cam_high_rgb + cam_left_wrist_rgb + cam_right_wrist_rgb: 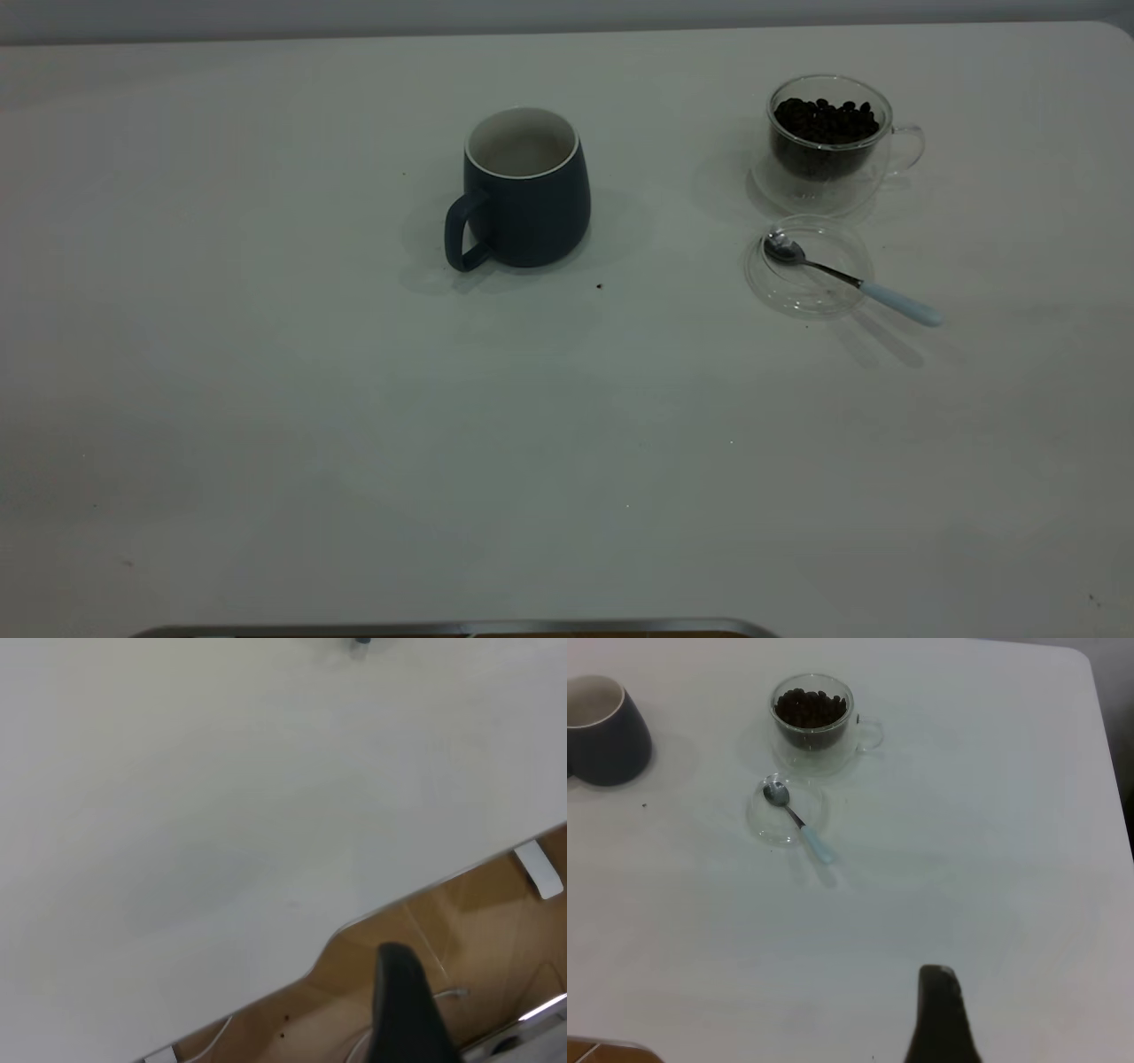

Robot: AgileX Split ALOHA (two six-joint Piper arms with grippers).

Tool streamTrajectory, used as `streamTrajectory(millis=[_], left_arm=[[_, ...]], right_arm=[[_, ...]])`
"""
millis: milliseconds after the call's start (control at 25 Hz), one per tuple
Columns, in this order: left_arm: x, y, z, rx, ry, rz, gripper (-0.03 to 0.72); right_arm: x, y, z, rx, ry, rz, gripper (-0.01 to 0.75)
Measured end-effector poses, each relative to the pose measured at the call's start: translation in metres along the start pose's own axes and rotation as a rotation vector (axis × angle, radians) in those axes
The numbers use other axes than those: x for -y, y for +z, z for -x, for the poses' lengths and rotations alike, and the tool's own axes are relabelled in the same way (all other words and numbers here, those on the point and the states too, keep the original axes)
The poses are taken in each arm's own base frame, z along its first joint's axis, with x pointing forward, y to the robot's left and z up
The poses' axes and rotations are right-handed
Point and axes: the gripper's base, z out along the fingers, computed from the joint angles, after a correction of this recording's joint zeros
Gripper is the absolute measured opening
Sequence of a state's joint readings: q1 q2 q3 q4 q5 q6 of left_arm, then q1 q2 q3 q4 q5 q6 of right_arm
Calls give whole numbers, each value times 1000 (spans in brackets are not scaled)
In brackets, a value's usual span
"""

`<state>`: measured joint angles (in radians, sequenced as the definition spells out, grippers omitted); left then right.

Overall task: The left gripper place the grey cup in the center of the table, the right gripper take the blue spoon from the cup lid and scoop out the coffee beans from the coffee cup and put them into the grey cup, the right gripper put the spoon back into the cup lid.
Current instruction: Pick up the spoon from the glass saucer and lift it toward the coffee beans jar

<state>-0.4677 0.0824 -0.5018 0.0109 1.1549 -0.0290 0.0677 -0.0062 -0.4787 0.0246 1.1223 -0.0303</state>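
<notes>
The grey cup stands upright near the middle of the table, handle toward the front left, its white inside showing no beans; it also appears in the right wrist view. To the right, the glass coffee cup holds coffee beans. In front of it lies the clear cup lid, with the blue spoon resting bowl-down in it and its handle sticking out over the rim. Neither gripper shows in the exterior view. My right gripper hovers well short of the lid. My left gripper hangs beyond the table edge.
A small dark speck lies on the table just in front of the grey cup. The table's edge runs past the left gripper, with wooden floor beyond. A metal strip lines the near side.
</notes>
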Motion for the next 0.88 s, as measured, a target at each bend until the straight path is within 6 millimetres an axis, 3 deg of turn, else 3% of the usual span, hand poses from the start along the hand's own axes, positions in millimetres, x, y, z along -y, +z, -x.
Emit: streamTrajectory(millis=[480, 880], left_arm=[[0, 1, -2, 25, -12, 12, 498], [6, -5, -10, 100, -258, 282, 497]], right_arm=[[0, 0, 0, 0, 0, 0, 575], [0, 0, 0, 0, 0, 0, 575]])
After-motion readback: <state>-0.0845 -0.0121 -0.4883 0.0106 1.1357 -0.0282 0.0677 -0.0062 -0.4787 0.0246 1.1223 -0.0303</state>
